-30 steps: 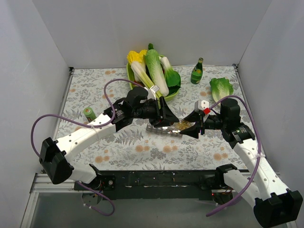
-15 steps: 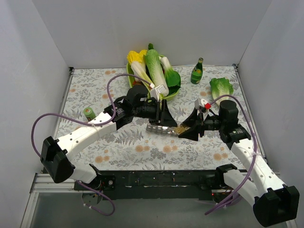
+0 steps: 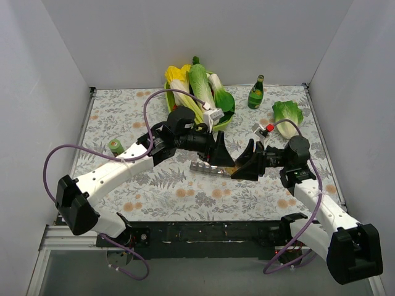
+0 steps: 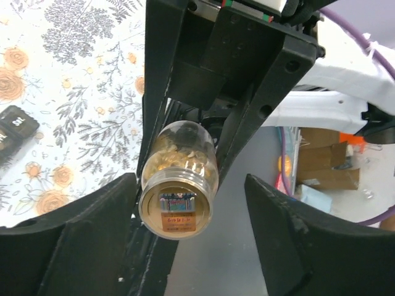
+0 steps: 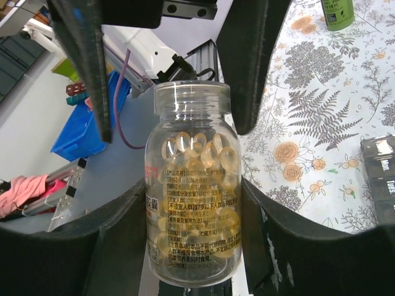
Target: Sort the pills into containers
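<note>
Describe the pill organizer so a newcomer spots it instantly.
On the floral table, find the green vegetable tray at the back. Just in front of it lies the pill organizer: a flat silvery-grey strip of joined square compartments, unlike the upright bottle or round can.

The pill bottle [image 5: 191, 185] is showing clear glossy plastic with a paper label [image 5: 179, 231], its capsules [image 5: 203, 148] glowing translucent amber. The right gripper [image 5: 192, 191] is looking like matt black plastic. The containers [image 3: 208, 167] are showing smooth grey plastic, and the table [image 3: 123, 117] is wearing a matt flower-printed covering.

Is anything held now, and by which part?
The right gripper holds the clear pill bottle by its body sides, between its fingers. The left gripper holds nothing.
</note>
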